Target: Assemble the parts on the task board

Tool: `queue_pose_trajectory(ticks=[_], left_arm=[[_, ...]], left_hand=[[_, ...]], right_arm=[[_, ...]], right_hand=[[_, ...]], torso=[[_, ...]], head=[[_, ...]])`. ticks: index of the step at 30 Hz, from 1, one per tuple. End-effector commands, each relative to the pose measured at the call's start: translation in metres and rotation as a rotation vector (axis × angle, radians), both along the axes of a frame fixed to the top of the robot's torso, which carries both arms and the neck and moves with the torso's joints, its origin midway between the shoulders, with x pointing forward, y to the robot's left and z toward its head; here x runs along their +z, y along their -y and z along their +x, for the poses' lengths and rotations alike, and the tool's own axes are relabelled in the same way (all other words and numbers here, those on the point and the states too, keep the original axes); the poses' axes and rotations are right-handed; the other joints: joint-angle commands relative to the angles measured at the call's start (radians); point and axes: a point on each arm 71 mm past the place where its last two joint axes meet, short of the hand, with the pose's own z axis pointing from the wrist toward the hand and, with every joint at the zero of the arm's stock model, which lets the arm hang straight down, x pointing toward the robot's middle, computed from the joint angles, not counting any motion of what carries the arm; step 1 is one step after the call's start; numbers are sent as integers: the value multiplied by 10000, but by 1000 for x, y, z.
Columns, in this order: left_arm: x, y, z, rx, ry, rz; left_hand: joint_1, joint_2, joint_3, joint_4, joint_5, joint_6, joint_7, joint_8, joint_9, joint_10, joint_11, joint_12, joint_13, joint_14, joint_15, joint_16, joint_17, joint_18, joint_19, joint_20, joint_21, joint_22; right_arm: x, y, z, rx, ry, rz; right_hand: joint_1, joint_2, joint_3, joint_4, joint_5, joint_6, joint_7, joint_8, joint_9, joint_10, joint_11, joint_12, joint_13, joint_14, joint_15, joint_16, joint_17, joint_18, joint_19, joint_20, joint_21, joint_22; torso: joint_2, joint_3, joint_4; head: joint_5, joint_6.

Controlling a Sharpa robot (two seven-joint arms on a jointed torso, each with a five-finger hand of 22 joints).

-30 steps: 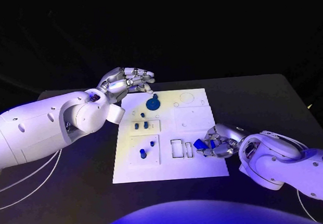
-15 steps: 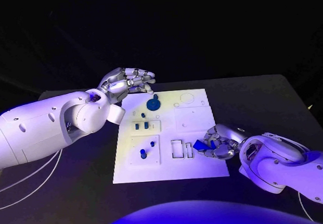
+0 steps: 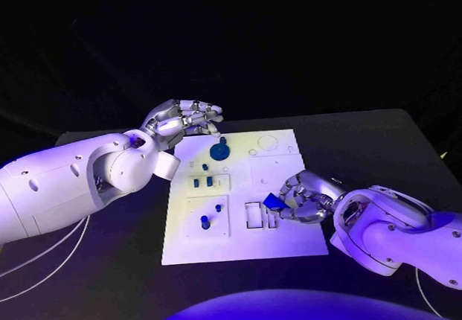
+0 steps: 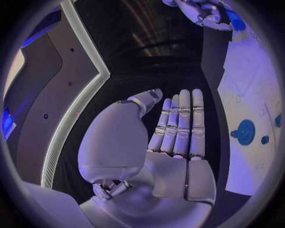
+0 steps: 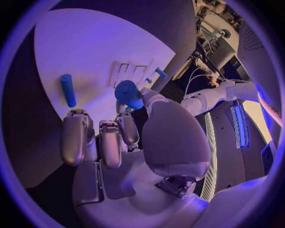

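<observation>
A small blue cylindrical part (image 3: 274, 200) sits pinched at the fingertips of the silver right hand (image 3: 302, 199), just above the white rectangular task board (image 3: 285, 234), beside the two narrow upright slots (image 3: 261, 213) near the board's lower middle; bare board lies between those fingers and the near edge. In the right wrist view a blue cylindrical peg (image 5: 68, 90) lies flat beyond the fingers. The silver left hand (image 3: 181, 119) hovers at the board's far left corner, fingers curled, holding nothing, near the round blue knob (image 3: 220, 150).
</observation>
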Motion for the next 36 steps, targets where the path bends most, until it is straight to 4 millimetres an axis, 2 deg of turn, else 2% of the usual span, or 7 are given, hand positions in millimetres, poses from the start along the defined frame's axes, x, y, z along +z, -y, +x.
queue_pose_trajectory(ticks=[1, 10, 11, 12, 27, 31, 36], left_arm=[[1, 4, -1, -236, 80, -120], [1, 5, -1, -255, 78, -127], [1, 5, -1, -261, 76, -129], [1, 5, -1, -269, 75, -131], [1, 5, -1, -283, 67, -131], [1, 5, -1, -284, 64, -130], [1, 5, -1, -273, 59, -122]], left_hand=[[-36, 65, 11, 55, 47, -62, -25, -33, 11, -60, -7, 34, 17, -51, -18, 60, 9, 101, 44, 56, -40, -12], [-33, 80, 20, 57, 49, -63, -25, -31, 14, -63, -7, 37, 18, -54, -18, 61, 10, 102, 46, 56, -45, -14], [-32, 88, 24, 59, 51, -62, -26, -30, 15, -64, -7, 38, 19, -55, -18, 62, 10, 102, 47, 56, -47, -15], [-32, 88, 24, 59, 51, -62, -26, -30, 15, -64, -7, 38, 19, -55, -18, 62, 10, 102, 47, 56, -47, -15], [-29, 111, 37, 65, 54, -62, -26, -28, 18, -68, -8, 41, 20, -58, -18, 63, 11, 103, 50, 56, -51, -17], [-29, 111, 37, 65, 54, -62, -26, -28, 18, -68, -8, 41, 20, -58, -18, 63, 11, 103, 50, 56, -51, -17], [-29, 111, 37, 65, 54, -62, -26, -28, 18, -68, -8, 41, 20, -58, -18, 63, 11, 103, 50, 56, -51, -17]], right_arm=[[-4, -6, 0, 184, -512, 19], [-16, -20, 0, 609, -986, -194], [-17, -22, 1, 653, -996, -227], [-18, -23, 1, 681, -993, -252], [-24, -34, 8, 721, -795, -572], [-26, -35, 9, 800, -809, -666], [-28, -36, 10, 873, -870, -791]], right_hand=[[-203, 149, -17, 45, -25, 346, -243, 103, 188, 55, -5, 44, 11, 908, -68, 44, 1783, -116, 202, -62, 25, 1687], [-1415, 334, -147, 52, -691, 554, -320, 231, 347, 150, -64, 49, 102, 906, -114, 39, 1778, -108, 199, -97, -31, 1711], [-1514, 324, -187, 55, -665, 557, -325, 242, 362, 157, -70, 50, 112, 905, -120, 37, 1774, -105, 195, -103, -50, 1709], [-1715, 297, -312, 51, -147, 558, -343, 269, 401, 179, -87, 59, 145, 906, -136, 38, 1778, -106, 198, -120, -50, 1719], [-1956, 335, -472, 65, -131, 597, -369, 322, 447, 261, -106, 141, 264, 898, -154, 24, 1739, -102, 196, -136, -77, 1722], [-2218, 249, -770, 56, -409, 584, -385, 363, 497, 273, -121, 142, 301, 889, -168, 6, 1696, -91, 179, -151, -154, 1712], [-2664, 235, -1477, 68, -1339, 524, -386, 434, 588, 223, -120, 59, 286, 880, -169, -15, 1655, -75, 157, -155, -274, 1704]], torso=[[15, -8, 18], [22, 15, 2], [15, 13, -12], [17, 12, -12], [12, 14, 3], [11, 9, -5], [9, 15, 3]], head=[[4, -18], [74, -47], [90, -63], [94, -63], [106, -98], [112, -101], [120, -109]])
